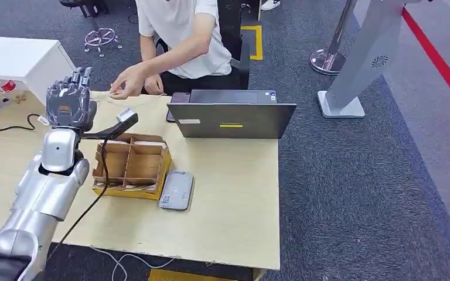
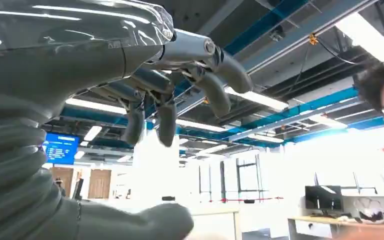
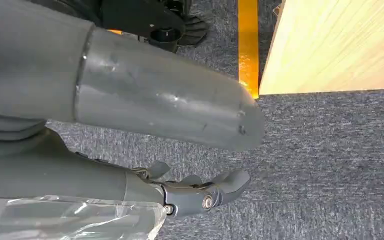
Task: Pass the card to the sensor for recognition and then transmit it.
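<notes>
My left hand (image 1: 69, 104) is raised above the table's left part, palm away from me and fingers pointing up. In the left wrist view its fingers (image 2: 165, 107) are loosely bent and stand apart from the thumb (image 2: 145, 222), with nothing between them. Just beyond it a person's hand (image 1: 130, 81) reaches over the table's far edge and pinches a small pale thing (image 1: 115, 91), perhaps the card. A flat grey reader (image 1: 176, 190) lies on the table beside a cardboard box (image 1: 132, 167). My right hand (image 3: 190, 192) hangs over the carpet beside the table corner and holds nothing.
A black arm with a small grey head (image 1: 126, 115) stands over the divided cardboard box. A dark laptop (image 1: 231, 114) sits at the table's far edge, in front of the seated person (image 1: 181, 35). A black cable (image 1: 88, 205) runs off the wooden table's (image 1: 234, 199) near edge.
</notes>
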Motion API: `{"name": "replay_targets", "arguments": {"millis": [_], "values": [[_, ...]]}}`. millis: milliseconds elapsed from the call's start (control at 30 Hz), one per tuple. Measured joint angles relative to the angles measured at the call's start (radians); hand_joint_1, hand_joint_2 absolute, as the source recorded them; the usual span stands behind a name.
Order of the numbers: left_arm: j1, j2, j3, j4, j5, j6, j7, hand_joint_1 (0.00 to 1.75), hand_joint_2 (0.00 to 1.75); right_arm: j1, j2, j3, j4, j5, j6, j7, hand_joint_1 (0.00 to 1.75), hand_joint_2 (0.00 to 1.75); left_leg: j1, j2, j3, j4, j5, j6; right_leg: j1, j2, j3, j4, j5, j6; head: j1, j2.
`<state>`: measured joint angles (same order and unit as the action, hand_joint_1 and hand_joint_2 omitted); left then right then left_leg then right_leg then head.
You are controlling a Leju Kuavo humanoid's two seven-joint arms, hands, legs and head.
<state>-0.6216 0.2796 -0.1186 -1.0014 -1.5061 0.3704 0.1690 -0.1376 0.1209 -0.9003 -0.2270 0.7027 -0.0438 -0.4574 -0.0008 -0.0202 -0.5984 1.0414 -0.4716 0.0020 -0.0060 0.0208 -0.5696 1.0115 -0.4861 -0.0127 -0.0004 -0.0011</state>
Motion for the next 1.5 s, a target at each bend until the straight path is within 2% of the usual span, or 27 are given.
{"name": "replay_targets", "arguments": {"millis": [133,233,300,367,500,600,700,800,900,1000,1133,1500], "values": [[0.027,-0.007,0.0,-0.006,0.006,0.001,-0.014,0.0,1.75,0.001,0.0,0.0,0.0,-0.002,-0.001,-0.003,0.0,0.0,0.0,0.0,0.0,0.0,0.0,0.0,0.0,0.0,0.0,0.0,0.0,0.0,0.0,0.0],[0.083,-0.026,0.0,-0.073,0.057,-0.028,-0.066,0.0,1.75,0.007,0.0,-0.001,0.0,-0.016,-0.003,-0.016,0.0,0.0,0.0,0.0,0.0,0.0,0.0,0.0,0.0,0.0,0.0,0.0,0.0,0.0,0.0,0.0],[0.157,-0.048,-0.004,-0.173,0.082,-0.059,-0.095,0.0,1.75,0.017,0.0,-0.004,0.0,-0.029,-0.006,-0.028,0.0,0.0,-0.001,0.0,0.0,0.0,-0.001,0.0,0.0,0.0,0.0,-0.001,-0.001,0.001,0.0,0.0],[0.253,-0.07,-0.031,-0.294,0.08,-0.063,-0.118,0.0,1.75,0.031,0.0,-0.018,0.0,-0.05,-0.007,-0.045,0.0,0.0,-0.001,0.001,0.0,0.0,-0.002,0.002,-0.001,0.001,0.0,-0.002,-0.001,0.001,0.0,0.0],[0.437,-0.088,-0.133,-0.519,0.044,-0.076,-0.119,0.0,1.75,0.056,0.0,-0.048,0.0,-0.071,-0.016,-0.057,0.0,0.0,-0.001,0.003,0.0,0.0,-0.005,0.004,-0.001,0.002,0.0,-0.003,-0.002,0.003,0.0,0.0],[0.526,-0.089,-0.205,-0.623,0.039,-0.101,-0.12,0.0,1.75,0.063,0.0,-0.07,0.0,-0.085,-0.027,-0.056,0.0,0.0,-0.001,0.003,0.0,0.0,-0.006,0.005,-0.001,0.002,0.0,-0.003,-0.003,0.005,0.0,0.0],[0.593,-0.072,-0.263,-0.682,0.066,-0.186,-0.113,0.0,1.75,0.067,0.0,-0.088,0.0,-0.087,-0.031,-0.057,0.0,0.0,-0.001,0.003,0.0,0.0,-0.006,0.005,-0.001,0.002,0.001,-0.003,-0.004,0.005,0.0,0.0],[0.627,-0.035,-0.278,-0.692,0.109,-0.269,-0.091,0.0,1.75,0.069,0.0,-0.102,0.0,-0.084,-0.034,-0.057,0.0,0.0,-0.001,0.003,0.0,0.0,-0.006,0.005,0.0,0.001,0.001,-0.003,-0.004,0.005,-0.001,0.0],[0.636,-0.01,-0.278,-0.684,0.114,-0.309,-0.043,0.0,1.75,0.069,0.0,-0.11,0.0,-0.072,-0.036,-0.057,0.0,0.0,-0.001,0.002,0.0,-0.001,-0.004,0.003,0.0,0.001,0.001,-0.002,-0.003,0.004,-0.001,0.0],[0.635,-0.006,-0.268,-0.662,0.113,-0.317,-0.009,0.0,1.75,0.069,0.0,-0.116,0.0,-0.06,-0.035,-0.057,0.0,0.0,-0.001,0.001,0.0,-0.001,-0.004,0.003,0.0,0.0,0.001,-0.002,-0.003,0.004,0.0,0.0],[0.628,-0.006,-0.235,-0.632,0.113,-0.318,0.007,0.0,1.75,0.069,0.0,-0.118,0.0,-0.049,-0.023,-0.054,0.0,0.0,-0.001,0.001,0.0,0.0,-0.004,0.003,0.0,0.0,0.001,-0.002,-0.003,0.004,0.0,0.0],[0.583,-0.013,-0.139,-0.519,0.131,-0.328,0.013,0.0,1.75,0.067,0.0,-0.118,0.0,-0.019,-0.007,-0.053,0.0,0.0,-0.001,0.001,0.0,0.0,-0.004,0.003,0.0,0.0,0.001,-0.002,-0.003,0.004,0.0,0.0]]}}
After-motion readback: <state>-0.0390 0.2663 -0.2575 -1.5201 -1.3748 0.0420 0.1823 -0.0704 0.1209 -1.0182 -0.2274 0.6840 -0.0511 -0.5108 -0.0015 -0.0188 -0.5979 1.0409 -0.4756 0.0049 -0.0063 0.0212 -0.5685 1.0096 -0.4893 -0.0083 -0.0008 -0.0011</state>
